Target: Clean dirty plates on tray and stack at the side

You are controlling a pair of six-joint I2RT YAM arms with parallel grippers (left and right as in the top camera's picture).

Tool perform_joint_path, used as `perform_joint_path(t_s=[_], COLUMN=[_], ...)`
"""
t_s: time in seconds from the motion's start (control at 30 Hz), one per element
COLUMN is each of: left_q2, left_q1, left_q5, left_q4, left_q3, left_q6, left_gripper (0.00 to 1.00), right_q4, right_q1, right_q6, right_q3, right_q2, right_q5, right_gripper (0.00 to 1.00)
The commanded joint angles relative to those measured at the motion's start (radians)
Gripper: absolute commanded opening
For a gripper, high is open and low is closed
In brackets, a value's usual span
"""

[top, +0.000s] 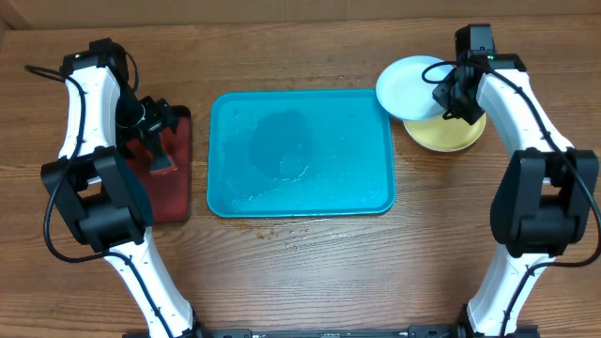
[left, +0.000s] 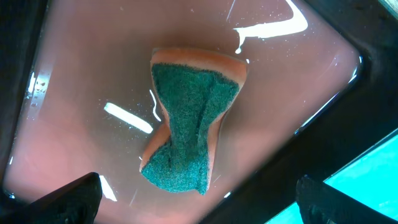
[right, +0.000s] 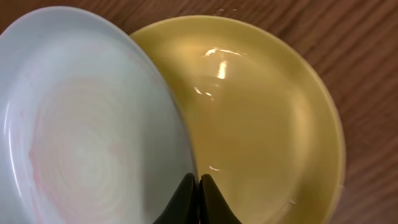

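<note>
**Listener:** Where are the plates sitting?

**Robot:** The two I am seeing are off the teal tray (top: pixel 347 188), beside its far right corner. A yellow plate (top: pixel 437 136) is resting flat. A pale plate (top: pixel 406 86) is leaning over its left side and covering part of it. Whether anything is lying beneath the yellow one, I cannot tell. From overhead, the pale plate's edge is overlapping the tray's corner, but whether it is touching there is unclear.

**Listener:** What are your right jaws doing?

**Robot:** My right jaws are pressing together on the pale plate's rim, pinching it. The wrist view is cutting them off, so only their dark tips are showing at the bottom edge. Faint pink smears are showing in the plate's hollow.

**Listener:** And the left?

**Robot:** My left jaws are hanging spread wide over a sponge (left: pixel 189 134), orange with a green scouring face. It is lying crumpled in a dark red tray (left: pixel 74 124) just left of the teal one. Only the two dark fingers (left: pixel 71 199) are showing, one in each bottom corner. How high they are hanging above the sponge I cannot tell. From overhead, my arm is hiding most of it.

**Listener:** And the teal tray itself?

**Robot:** It is sitting mid-tabletop, glistening wet.
</note>
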Motion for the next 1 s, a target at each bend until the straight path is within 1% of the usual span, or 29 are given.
perform_joint_path(t_s=[0.0, 0.1, 0.17, 0.43, 0.53, 0.63, 0.7, 0.73, 0.8, 0.87, 0.9, 0.97], left_q2=[-0.007, -0.007, -0.007, -0.007, -0.007, -0.007, -0.007, -0.007, -0.007, -0.007, -0.007, -0.007], left_q1=[-0.001, -0.001, -0.001, -0.001, -0.001, -0.001, -0.001, -0.001, -0.001, -0.001, -0.001, -0.001], left_q5=[0.007, 0.007, 0.007, 0.007, 0.007, 0.007, 0.007, 0.007, 0.007, 0.007, 0.007, 0.007], left_q4=[0.000, 0.000, 0.001, 0.000, 0.000, 0.000, 0.000, 0.000, 0.000, 0.000, 0.000, 0.000], left_q3=[0.019, 0.019, 0.019, 0.019, 0.019, 0.019, 0.019, 0.019, 0.019, 0.019, 0.019, 0.019], left_q6=[-0.002, -0.002, -0.002, -0.002, -0.002, -0.002, -0.002, -0.002, -0.002, -0.002, -0.002, -0.002], left_gripper=[1.00, 1.00, 1.00, 1.00, 1.00, 1.00, 1.00, 0.99, 1.00, 1.00, 1.00, 1.00], right_q4=[-0.043, -0.084, -0.098, -0.097, -0.093, -0.095, -0.096, -0.095, -0.096, -0.100, -0.103, -0.112], right_q1=[-0.014, -0.033, -0.049, -0.110, -0.121, -0.120, -0.117, -0.115, -0.115, -0.115, -0.115, -0.115], right_q6=[-0.049, -0.115, -0.134, -0.137, -0.142, -0.207, -0.216, -0.216, -0.216, -0.224, -0.238, -0.242], right_q3=[0.002, 0.000, 0.000, -0.001, -0.001, -0.001, -0.001, -0.001, -0.001, -0.001, -0.001, -0.001], right_q2=[-0.052, -0.051, -0.051, -0.020, 0.001, 0.009, 0.010, 0.010, 0.010, 0.010, 0.010, 0.010], right_q5=[0.086, 0.101, 0.116, 0.120, 0.072, 0.008, -0.016, -0.026, -0.034, -0.051, -0.066, -0.075], right_gripper=[0.04, 0.04, 0.04, 0.04, 0.04, 0.04, 0.04, 0.05, 0.12, 0.13, 0.15, 0.23])
